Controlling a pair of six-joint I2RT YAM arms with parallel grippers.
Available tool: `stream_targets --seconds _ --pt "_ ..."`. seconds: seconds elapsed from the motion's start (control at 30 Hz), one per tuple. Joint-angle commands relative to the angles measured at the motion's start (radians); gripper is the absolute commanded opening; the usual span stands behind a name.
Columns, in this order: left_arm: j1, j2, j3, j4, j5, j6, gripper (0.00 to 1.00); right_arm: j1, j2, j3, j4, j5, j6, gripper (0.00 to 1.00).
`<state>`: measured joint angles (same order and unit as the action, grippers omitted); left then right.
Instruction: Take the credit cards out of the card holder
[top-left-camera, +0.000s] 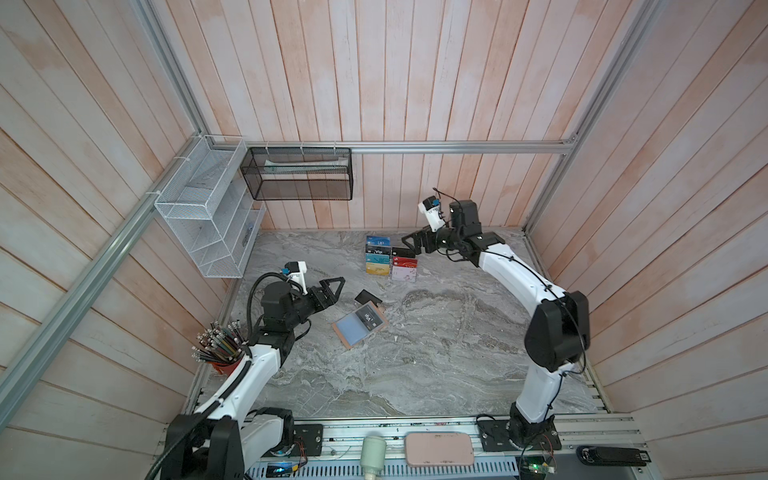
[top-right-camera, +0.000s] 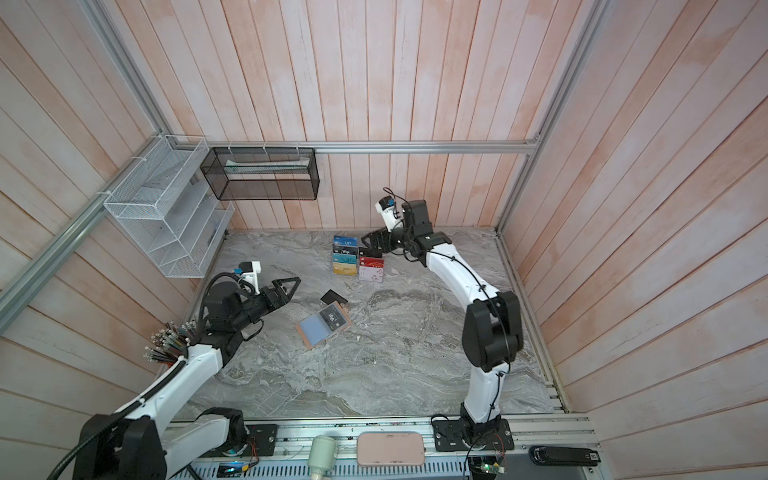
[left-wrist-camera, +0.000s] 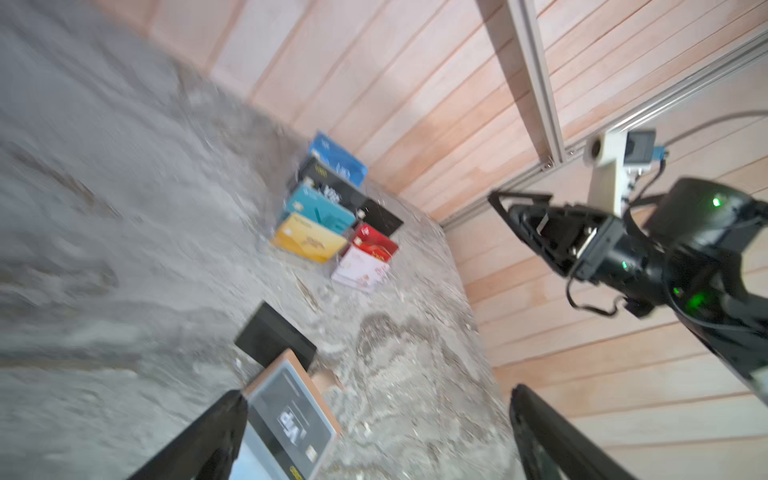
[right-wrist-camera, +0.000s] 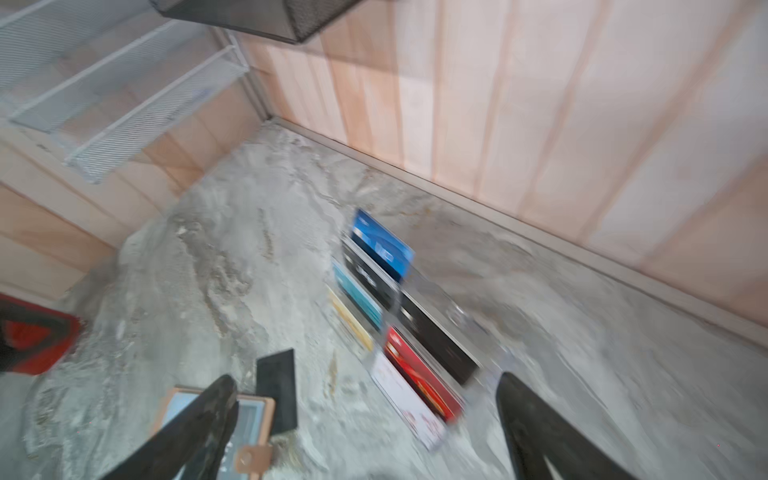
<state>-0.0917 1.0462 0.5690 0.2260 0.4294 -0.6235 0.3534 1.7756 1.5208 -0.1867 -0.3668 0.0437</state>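
Note:
The card holder (top-left-camera: 351, 332) lies open on the marble table, pale blue lining up, snap tab (right-wrist-camera: 251, 457) at its far side. A black "Vip" credit card (top-left-camera: 368, 319) rests on its right half. A plain black card (top-left-camera: 368, 297) lies flat on the table just beyond it. My left gripper (top-left-camera: 336, 286) hovers open and empty, left of the black card; its wrist view shows the holder (left-wrist-camera: 286, 411) beside one finger (left-wrist-camera: 220, 419). My right gripper (top-left-camera: 409, 244) is open and empty at the back, above the card rack, with the holder (right-wrist-camera: 259, 409) far below it.
A clear tiered rack (top-left-camera: 390, 262) of coloured cards stands at the back centre. A red cup of pencils (top-left-camera: 220, 347) sits by the left arm. White wire shelves (top-left-camera: 203, 212) and a black mesh basket (top-left-camera: 299, 174) hang on the walls. A pink case (top-left-camera: 438, 449) lies on the front rail.

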Motion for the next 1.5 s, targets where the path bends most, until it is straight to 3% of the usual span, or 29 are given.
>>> stream_targets --seconds 0.0,0.1,0.23,0.33,0.4,0.5,0.57,0.63,0.73,0.83,0.93,1.03,1.13,1.47 --pt "0.042 -0.063 -0.057 -0.072 -0.355 0.231 1.0 -0.058 -0.158 -0.284 0.232 0.212 0.123 0.98" --pt "0.057 -0.105 -0.21 0.159 -0.533 0.338 1.0 -0.131 -0.325 -0.535 0.37 0.337 0.173 0.98" --pt "0.065 -0.036 -0.332 0.413 -0.649 0.467 1.0 -0.23 -0.513 -0.814 0.501 0.542 0.152 0.98" --pt "0.081 0.094 -0.373 0.6 -0.684 0.541 1.0 -0.28 -0.612 -1.018 0.678 0.657 0.082 0.98" --pt "0.096 0.183 -0.38 0.706 -0.628 0.571 1.0 -0.299 -0.625 -1.137 0.839 0.704 0.039 0.98" --pt "0.095 0.275 -0.319 0.722 -0.602 0.605 1.0 -0.3 -0.576 -1.242 1.023 0.748 -0.003 0.98" --pt "0.117 0.316 -0.285 0.713 -0.583 0.556 1.0 -0.301 -0.521 -1.264 1.103 0.749 -0.017 0.98" --pt "0.146 0.388 -0.319 0.866 -0.498 0.521 1.0 -0.301 -0.464 -1.285 1.196 0.741 -0.015 0.98" --pt "0.145 0.506 -0.3 0.941 -0.413 0.566 1.0 -0.296 -0.399 -1.312 1.353 0.709 -0.027 0.98" --pt "0.134 0.486 -0.303 0.907 -0.432 0.571 1.0 -0.306 -0.336 -1.305 1.39 0.663 -0.021 0.98" --pt "0.133 0.491 -0.318 0.943 -0.44 0.57 1.0 -0.307 -0.178 -1.348 1.669 0.671 -0.037 0.98" --pt "0.124 0.498 -0.287 0.898 -0.451 0.58 1.0 -0.332 -0.267 -1.287 1.395 0.635 0.013 0.98" --pt "0.108 0.496 -0.288 0.897 -0.477 0.591 1.0 -0.342 -0.239 -1.303 1.472 0.638 0.019 0.98" --pt "0.102 0.5 -0.276 0.879 -0.482 0.593 1.0 -0.343 -0.251 -1.294 1.434 0.632 0.02 0.98"
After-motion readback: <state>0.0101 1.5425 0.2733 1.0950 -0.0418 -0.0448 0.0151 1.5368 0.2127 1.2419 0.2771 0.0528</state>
